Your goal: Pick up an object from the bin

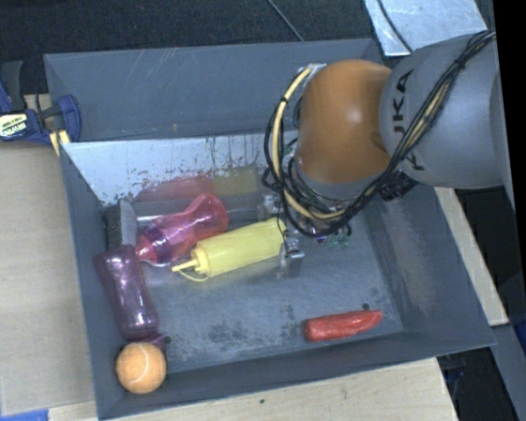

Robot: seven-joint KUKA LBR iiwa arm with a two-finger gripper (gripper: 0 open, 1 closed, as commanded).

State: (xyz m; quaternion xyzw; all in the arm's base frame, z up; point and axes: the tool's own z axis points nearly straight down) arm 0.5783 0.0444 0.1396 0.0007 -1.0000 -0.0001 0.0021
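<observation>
My gripper (290,255) sits low in the middle of the bin, mostly hidden under the arm's orange cover. It is at the right end of a yellow squeeze bottle (235,251) that lies on its side, nozzle pointing left. A pink translucent bottle (187,225) lies just behind the yellow one, touching it. Whether the yellow bottle is gripped cannot be seen.
A purple translucent bottle (129,291) lies along the left wall. An orange ball (141,367) rests in the front left corner. A red elongated thing (342,324) lies by the front wall, right of centre. The arm covers the bin's right back part.
</observation>
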